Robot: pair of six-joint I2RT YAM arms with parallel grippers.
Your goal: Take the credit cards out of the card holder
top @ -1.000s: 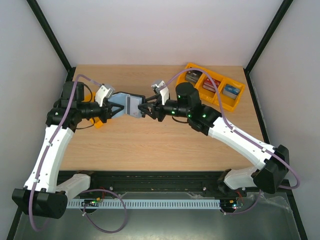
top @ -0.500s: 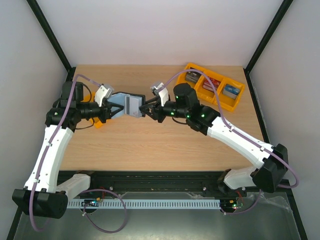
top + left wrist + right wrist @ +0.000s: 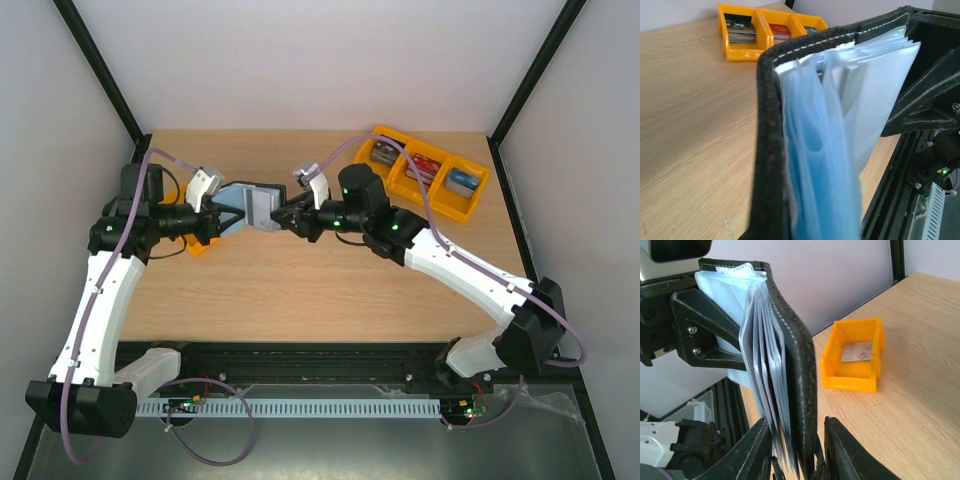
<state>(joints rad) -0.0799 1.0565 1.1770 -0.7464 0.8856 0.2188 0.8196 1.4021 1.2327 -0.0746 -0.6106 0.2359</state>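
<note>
I have the black card holder (image 3: pixel 255 205) up off the surface (image 3: pixel 330 290), a little left of the table's middle, held between both arms. The left end effector (image 3: pixel 222 222) is pressed together on its cover, and the clear blue-grey sleeves (image 3: pixel 880 90) fan out. The right end effector (image 3: pixel 287 216) straddles cover and sleeves with its fingers (image 3: pixel 756 452); I cannot tell whether they pinch. A small yellow bin (image 3: pixel 850 380) just beside holds one pale credit card (image 3: pixel 857 351), lying flat. The three-compartment yellow tray (image 3: pixel 742 52) at the far-right corner holds a dark card stack (image 3: pixel 738 30), a red stack (image 3: pixel 780 32) and a blue stack (image 3: pixel 462 182).
</note>
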